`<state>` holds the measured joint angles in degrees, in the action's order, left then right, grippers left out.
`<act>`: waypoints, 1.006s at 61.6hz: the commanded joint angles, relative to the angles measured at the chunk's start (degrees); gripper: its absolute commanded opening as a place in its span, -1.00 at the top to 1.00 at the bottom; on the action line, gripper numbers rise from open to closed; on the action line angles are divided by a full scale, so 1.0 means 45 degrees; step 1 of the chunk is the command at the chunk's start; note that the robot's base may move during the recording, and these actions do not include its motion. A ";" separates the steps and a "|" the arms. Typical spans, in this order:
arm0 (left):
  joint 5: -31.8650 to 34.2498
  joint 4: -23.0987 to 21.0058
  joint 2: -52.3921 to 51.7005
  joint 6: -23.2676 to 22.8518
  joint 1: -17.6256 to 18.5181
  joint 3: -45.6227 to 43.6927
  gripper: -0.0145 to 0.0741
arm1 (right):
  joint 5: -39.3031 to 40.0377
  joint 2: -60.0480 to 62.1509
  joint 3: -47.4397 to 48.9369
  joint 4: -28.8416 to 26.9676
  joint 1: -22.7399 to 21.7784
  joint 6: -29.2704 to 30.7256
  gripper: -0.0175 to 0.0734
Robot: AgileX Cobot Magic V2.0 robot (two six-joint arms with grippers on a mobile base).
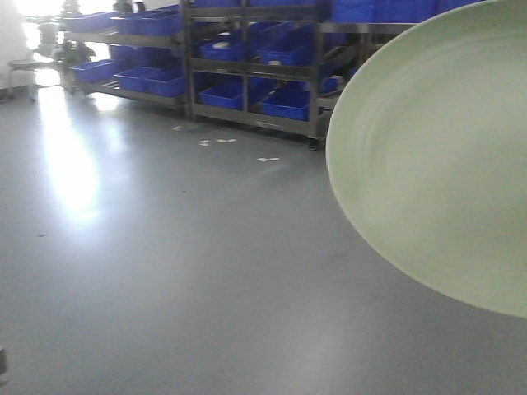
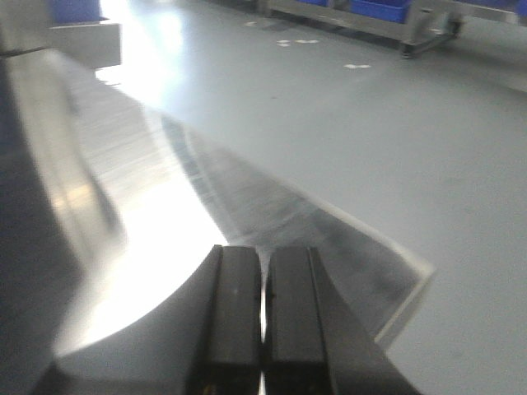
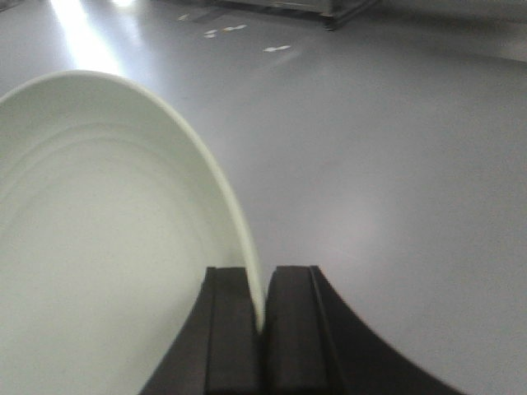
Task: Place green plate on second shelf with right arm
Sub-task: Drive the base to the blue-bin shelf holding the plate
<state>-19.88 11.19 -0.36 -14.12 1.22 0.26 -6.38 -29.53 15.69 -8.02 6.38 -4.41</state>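
Note:
The green plate (image 1: pixel 436 156) fills the right side of the front view, held up on edge and tilted, its inner rings facing the camera. In the right wrist view the plate (image 3: pixel 99 247) spreads to the left, and its rim runs down between the two black fingers. My right gripper (image 3: pixel 262 284) is shut on that rim. My left gripper (image 2: pixel 263 271) is shut with nothing between its black fingers; it hangs over a shiny metal surface (image 2: pixel 165 206). The second shelf cannot be singled out.
Metal racks (image 1: pixel 247 58) holding several blue bins (image 1: pixel 284 49) stand at the far end of a grey floor (image 1: pixel 165 271). White marks (image 1: pixel 218 142) lie on the floor before them. Bright glare falls at the left.

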 commanded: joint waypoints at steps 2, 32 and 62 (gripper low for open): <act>0.0871 0.0049 -0.0263 0.0008 0.0058 0.0402 0.39 | 0.1343 0.0015 0.0408 -0.0036 -0.0062 -0.0023 0.49; 0.0871 0.0049 -0.0263 0.0008 0.0058 0.0402 0.39 | 0.1343 0.0015 0.0408 -0.0036 -0.0062 -0.0023 0.49; 0.0871 0.0049 -0.0263 0.0008 0.0058 0.0402 0.39 | 0.1343 0.0015 0.0408 -0.0036 -0.0062 -0.0023 0.49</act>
<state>-19.88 11.19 -0.36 -14.12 1.22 0.26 -6.38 -29.53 15.69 -7.92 6.38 -4.41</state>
